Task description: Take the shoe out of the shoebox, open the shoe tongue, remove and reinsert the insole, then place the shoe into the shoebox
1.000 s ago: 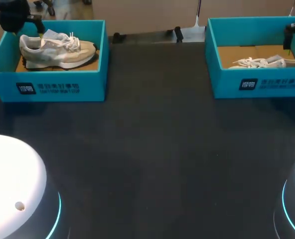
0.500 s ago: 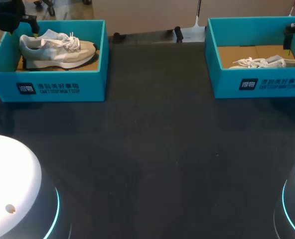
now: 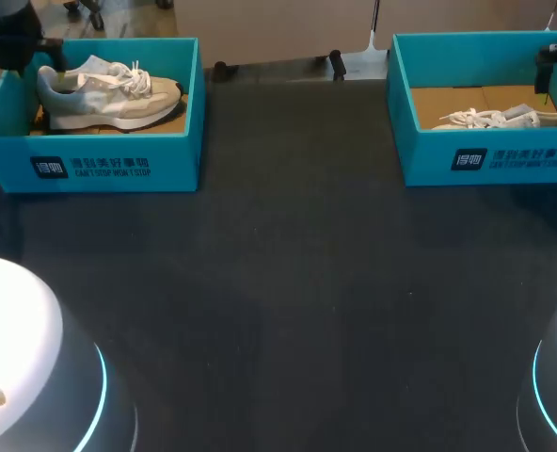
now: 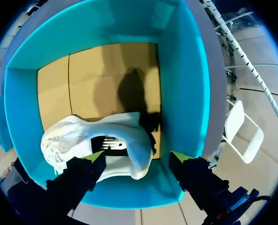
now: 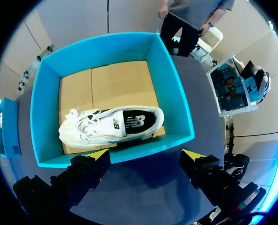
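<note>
Beige laced shoe (image 3: pixel 109 94) lies lengthwise in rectangular teal cardboard box (image 3: pixel 100 165), toe toward ctr of table (image 3: pixel 297 282), heel under left gripper (image 4: pixel 138 157), fingers spread wide; right gripper (image 5: pixel 146 153) likewise wide near 2nd box (image 5: pixel 176 108).

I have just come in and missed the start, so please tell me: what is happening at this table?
There are two blue shoeboxes, with one shoe in each. The left claw hangs open over the heel end of the beige shoe in the left shoebox. The right claw hangs open above the right shoebox, where the white shoe lies. Neither shoe is out yet.
</note>
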Motion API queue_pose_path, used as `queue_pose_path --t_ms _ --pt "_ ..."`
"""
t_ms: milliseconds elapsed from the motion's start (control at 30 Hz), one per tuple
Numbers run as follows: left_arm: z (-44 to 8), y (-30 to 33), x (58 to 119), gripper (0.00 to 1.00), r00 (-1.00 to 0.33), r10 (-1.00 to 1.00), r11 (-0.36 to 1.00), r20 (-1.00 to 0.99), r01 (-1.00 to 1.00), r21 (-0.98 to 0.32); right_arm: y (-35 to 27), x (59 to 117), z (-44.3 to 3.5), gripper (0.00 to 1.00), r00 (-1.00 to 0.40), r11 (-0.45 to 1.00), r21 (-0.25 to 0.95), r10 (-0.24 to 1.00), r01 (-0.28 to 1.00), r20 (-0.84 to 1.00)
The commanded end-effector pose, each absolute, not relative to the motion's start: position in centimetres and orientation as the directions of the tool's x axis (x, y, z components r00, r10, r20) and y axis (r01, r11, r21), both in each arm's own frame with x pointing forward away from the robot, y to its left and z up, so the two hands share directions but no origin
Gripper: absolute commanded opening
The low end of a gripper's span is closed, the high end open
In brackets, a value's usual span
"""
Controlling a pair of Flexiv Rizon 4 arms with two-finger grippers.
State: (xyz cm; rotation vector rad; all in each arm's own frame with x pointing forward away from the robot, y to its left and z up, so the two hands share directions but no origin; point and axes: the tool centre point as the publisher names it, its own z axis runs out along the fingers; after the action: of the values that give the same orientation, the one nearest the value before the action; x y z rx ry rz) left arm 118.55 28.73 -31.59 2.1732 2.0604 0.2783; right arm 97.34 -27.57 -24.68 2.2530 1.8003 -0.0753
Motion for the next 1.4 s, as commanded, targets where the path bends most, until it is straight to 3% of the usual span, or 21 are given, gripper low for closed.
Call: queue_pose_path --t_ms 33,200,300,467,567,767,900,933,1000,1033,1133,1267,1300,1333,1400 --pt "-32.1 28.8 120.2 0.74 0.041 0.997 -0.051 0.058 0.981 0.190 -27.6 97.3 -24.7 1.00 0.233 -0.201 0.168 0.952 0.965 -0.198" --pt "-33.0 29.1 120.5 0.75 0.017 0.999 -0.022 0.030 0.986 0.166 -27.6 97.3 -24.7 1.00 0.233 -0.201 0.168 0.952 0.965 -0.198" --pt "-33.9 29.4 120.4 0.69 0.007 1.000 -0.011 0.023 0.990 0.142 -27.6 97.3 -24.7 1.00 0.233 -0.201 0.168 0.952 0.965 -0.198" --pt "-34.9 29.9 119.9 0.83 -0.002 1.000 -0.001 0.027 0.993 0.120 -27.6 97.3 -24.7 1.00 0.233 -0.201 0.168 0.952 0.965 -0.198" --pt "-35.6 30.0 120.0 0.79 -0.010 1.000 0.009 0.012 0.994 0.110 -27.6 97.3 -24.7 1.00 0.233 -0.201 0.168 0.952 0.965 -0.198" --pt "-36.8 30.3 120.0 0.82 -0.013 1.000 0.011 0.023 0.997 0.078 -27.6 97.3 -24.7 1.00 0.233 -0.201 0.168 0.952 0.965 -0.198" --pt "-37.5 30.5 120.3 0.76 -0.016 1.000 0.016 0.012 0.998 0.059 -27.6 97.3 -24.7 1.00 0.233 -0.201 0.168 0.952 0.965 -0.198" --pt "-37.6 30.4 120.4 0.73 -0.017 1.000 0.016 0.013 0.998 0.057 -27.6 97.3 -24.7 1.00 0.233 -0.201 0.168 0.952 0.965 -0.198" --pt "-37.7 30.4 120.4 0.50 -0.012 1.000 0.011 0.004 0.999 0.050 -27.6 97.3 -24.7 1.00 0.233 -0.201 0.168 0.952 0.965 -0.198" --pt "-37.7 30.3 120.4 0.49 -0.012 1.000 0.012 0.004 0.999 0.049 -27.6 97.3 -24.7 1.00 0.233 -0.201 0.168 0.952 0.965 -0.198" --pt "-37.7 30.4 120.1 0.31 -0.006 1.000 0.006 0.002 0.999 0.042 -27.6 97.3 -24.7 1.00 0.233 -0.201 0.168 0.952 0.965 -0.198" --pt "-37.8 30.5 119.9 0.19 -0.007 1.000 0.007 0.006 0.999 0.034 -27.6 97.3 -24.7 1.00 0.233 -0.201 0.168 0.952 0.965 -0.198" --pt "-37.8 30.5 119.8 0.07 -0.006 1.000 0.006 0.007 0.999 0.033 -27.6 97.3 -24.7 1.00 0.233 -0.201 0.168 0.952 0.965 -0.198" --pt "-37.8 30.4 119.7 0.02 -0.006 1.000 0.006 0.008 0.999 0.033 -27.6 97.3 -24.7 1.00 0.233 -0.201 0.168 0.952 0.965 -0.198" --pt "-37.6 30.4 119.5 0.00 -0.003 1.000 0.002 0.017 1.000 0.031 -27.6 97.3 -24.7 1.00 0.233 -0.201 0.168 0.952 0.965 -0.198"
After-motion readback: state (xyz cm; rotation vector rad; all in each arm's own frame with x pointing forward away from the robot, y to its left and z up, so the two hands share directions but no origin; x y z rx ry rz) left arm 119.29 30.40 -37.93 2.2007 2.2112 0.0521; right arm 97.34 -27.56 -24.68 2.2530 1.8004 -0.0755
